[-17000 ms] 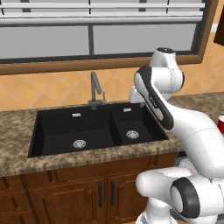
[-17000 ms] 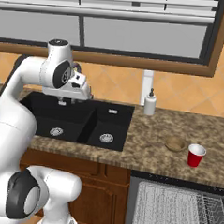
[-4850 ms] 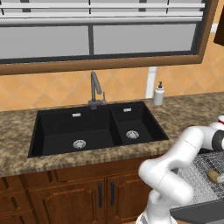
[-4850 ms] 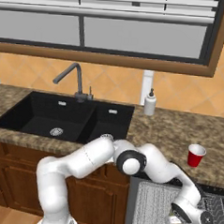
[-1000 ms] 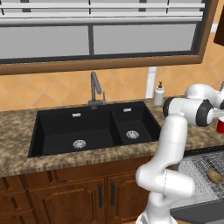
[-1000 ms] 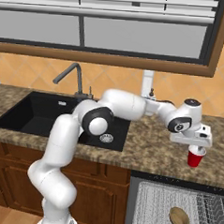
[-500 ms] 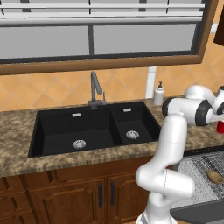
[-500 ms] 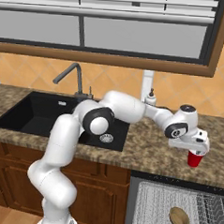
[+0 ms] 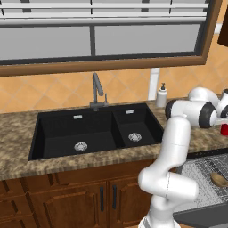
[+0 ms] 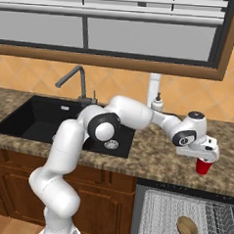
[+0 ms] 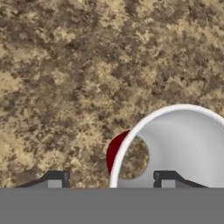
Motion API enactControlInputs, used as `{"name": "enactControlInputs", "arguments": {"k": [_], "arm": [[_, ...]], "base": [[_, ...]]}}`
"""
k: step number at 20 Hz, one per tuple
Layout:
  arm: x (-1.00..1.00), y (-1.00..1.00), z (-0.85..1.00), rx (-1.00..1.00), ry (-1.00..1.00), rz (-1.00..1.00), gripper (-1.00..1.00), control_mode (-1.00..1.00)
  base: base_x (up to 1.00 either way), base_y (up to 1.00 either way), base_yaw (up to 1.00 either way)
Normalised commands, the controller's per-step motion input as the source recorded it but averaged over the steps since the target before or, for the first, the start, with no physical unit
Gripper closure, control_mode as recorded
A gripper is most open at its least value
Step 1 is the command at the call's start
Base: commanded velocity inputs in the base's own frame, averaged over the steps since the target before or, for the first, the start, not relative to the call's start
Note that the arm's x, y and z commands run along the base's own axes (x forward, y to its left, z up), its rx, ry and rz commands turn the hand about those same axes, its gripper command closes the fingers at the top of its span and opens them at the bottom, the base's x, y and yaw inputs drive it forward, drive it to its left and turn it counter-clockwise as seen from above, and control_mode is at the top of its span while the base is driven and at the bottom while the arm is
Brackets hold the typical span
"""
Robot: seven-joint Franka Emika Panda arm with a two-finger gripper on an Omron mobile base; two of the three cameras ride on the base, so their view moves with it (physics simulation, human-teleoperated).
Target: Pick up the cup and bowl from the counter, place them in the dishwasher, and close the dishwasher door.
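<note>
- The gripper (image 10: 202, 158) stands straight down over the cup (image 10: 202, 166) on the counter (image 10: 155, 158), near its front edge and above the dishwasher (image 10: 172, 215).
- In the hand view the two finger tips (image 11: 55, 178) stand apart with the cup's near rim (image 11: 131, 131) passing between them; one tip (image 11: 165, 178) seems to sit inside the white mouth, the other outside over the counter, clear of the red wall (image 11: 114, 153).
- The jaws read as part way apart. They do not press the wall yet; no firm grip shows.
- Risk one: a pinch on a single thin wall. If the jaws close off-centre, the cup may tip toward the hand or twist out as it rises.
- Risk two: the cup sits well to one side of the hand's line, so a closing finger could shove it along the counter rather than clamp it, toward the front edge and over the open rack (image 10: 156, 224).
- Risk three: a lift begun before the pinch is firm would leave the cup behind or drop it onto the stone.
- The bowl (image 10: 186, 227) lies in the rack already, right of middle; a dropped or carelessly lowered cup could land on it.
- The soap bottle (image 10: 157, 103) stands well apart at the counter's back edge and is no hazard.
- The dishwasher door (image 9: 200, 216) lies open, low beside the base in the left base view; a swing of the arm low on the way down might catch it.
</note>
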Motion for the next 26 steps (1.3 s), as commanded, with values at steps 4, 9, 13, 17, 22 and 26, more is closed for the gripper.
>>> {"name": "enactControlInputs", "arguments": {"k": [4, 9, 13, 17, 22, 26], "arm": [[0.04, 0.00, -0.05, 0.00, -0.01, 0.00, 1.00, -1.00], [-0.01, 0.02, 0.02, -0.01, 0.00, 0.00, 1.00, -1.00], [-0.62, 0.08, 0.11, -0.02, -0.10, -0.02, 1.00, -1.00], [-1.00, 0.00, 0.38, 0.07, -0.18, 0.00, 1.00, -1.00], [-1.00, 0.00, 0.32, 0.19, -0.06, 0.00, 1.00, -1.00], [-1.00, 0.00, 0.53, 0.14, -0.12, 0.08, 1.00, -1.00]], "base": [[0.00, 0.00, 0.00], [0.00, 0.00, 0.00], [0.00, 0.00, 0.00], [0.00, 0.00, 0.00], [0.00, 0.00, 0.00], [0.00, 0.00, 0.00]]}}
